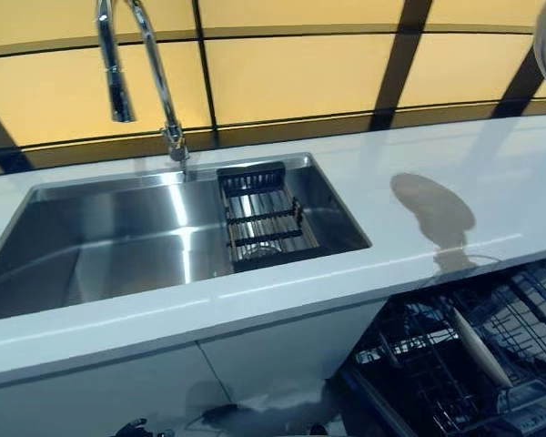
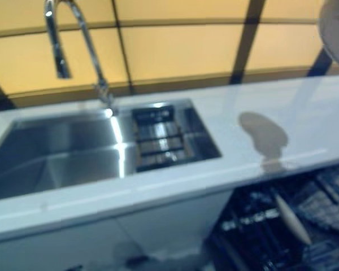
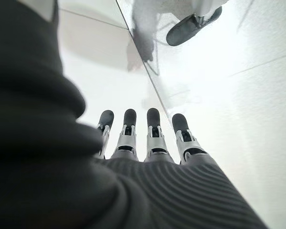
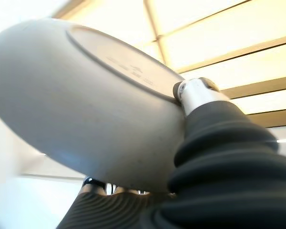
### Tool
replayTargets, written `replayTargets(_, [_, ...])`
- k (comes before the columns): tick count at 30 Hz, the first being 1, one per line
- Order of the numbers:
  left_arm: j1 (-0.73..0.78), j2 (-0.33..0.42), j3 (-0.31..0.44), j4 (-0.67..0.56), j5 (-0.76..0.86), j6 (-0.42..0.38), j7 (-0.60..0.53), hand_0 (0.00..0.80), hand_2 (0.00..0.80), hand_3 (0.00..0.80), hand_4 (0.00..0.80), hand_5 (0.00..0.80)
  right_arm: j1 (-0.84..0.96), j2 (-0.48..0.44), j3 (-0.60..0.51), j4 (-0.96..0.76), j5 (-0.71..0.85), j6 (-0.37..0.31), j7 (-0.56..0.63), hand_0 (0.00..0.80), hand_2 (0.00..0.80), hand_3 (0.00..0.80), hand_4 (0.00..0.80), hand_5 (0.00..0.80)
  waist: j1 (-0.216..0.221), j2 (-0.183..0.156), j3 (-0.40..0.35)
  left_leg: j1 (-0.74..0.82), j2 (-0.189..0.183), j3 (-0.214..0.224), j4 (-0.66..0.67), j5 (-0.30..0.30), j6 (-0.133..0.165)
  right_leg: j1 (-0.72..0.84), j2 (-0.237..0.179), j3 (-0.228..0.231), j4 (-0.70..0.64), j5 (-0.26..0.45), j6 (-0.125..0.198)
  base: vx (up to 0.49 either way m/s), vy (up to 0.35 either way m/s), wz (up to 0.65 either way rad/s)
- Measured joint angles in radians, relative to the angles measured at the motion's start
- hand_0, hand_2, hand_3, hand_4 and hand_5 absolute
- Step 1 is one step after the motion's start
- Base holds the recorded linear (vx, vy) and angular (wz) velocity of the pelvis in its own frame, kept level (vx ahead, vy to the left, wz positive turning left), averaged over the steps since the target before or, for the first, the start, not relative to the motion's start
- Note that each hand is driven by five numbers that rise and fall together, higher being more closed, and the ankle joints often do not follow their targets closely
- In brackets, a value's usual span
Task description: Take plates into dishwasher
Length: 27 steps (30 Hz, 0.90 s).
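Here, the right hand (image 4: 190, 95) pinches a pale grey ceramic plate (image 4: 86, 105) (rigid, slippery, breakable) by its rim, at two o'clock; the left hand (image 3: 152, 138) hangs spread.

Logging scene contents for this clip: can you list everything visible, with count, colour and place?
Sink: one, steel, set in the counter at left.
Faucet: one, chrome, behind the sink.
Drain rack: one, dark, at the sink's right end.
Counter: one, white, across the view.
Dishwasher rack: one, dark wire, open below the counter at right.
Racked plate: one, pale, on edge in the dishwasher rack.
Held plate: one, grey-white, in the right hand, above the counter's right end.
Left hand: fingers straight, holding nothing.
Right hand: thumb on the held plate's base.
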Motion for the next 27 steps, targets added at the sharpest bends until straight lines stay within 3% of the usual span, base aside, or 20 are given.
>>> replayTargets(8, [-0.021,-0.008,-0.001,0.000,0.000,0.003,-0.006,0.000,0.000,0.000,0.000,0.000,0.289,-0.001,-0.242,0.001,0.071,0.039,0.081,0.800,0.800,0.800,0.800,0.800,-0.051,0.008,0.011,0.028,0.004,0.060,0.000,-0.022,-0.004,-0.010,0.008,0.056,0.000,0.001,0.001,-0.026,0.011,-0.21])
replayTargets(15, [-0.045,-0.005,-0.001,0.000,0.000,0.024,-0.016,0.000,0.000,0.000,0.000,0.000,0.452,0.023,-0.323,-0.017,0.055,0.053,0.171,0.800,0.800,0.800,0.800,0.800,-0.095,0.004,0.064,0.044,0.002,0.075,0.000,-0.026,-0.005,-0.010,0.014,0.080,0.000,0.003,0.004,-0.012,-0.001,-0.12])
replayTargets(27, [-0.057,-0.006,-0.006,0.009,0.000,0.058,-0.028,0.000,0.000,0.000,0.000,0.000,0.684,0.248,-0.379,-0.240,-0.054,0.055,0.260,0.800,0.800,0.800,0.800,0.800,-0.124,0.021,0.102,0.047,0.000,0.089,0.000,-0.037,-0.002,-0.014,0.012,0.088,0.000,0.005,0.005,0.020,-0.010,-0.03])
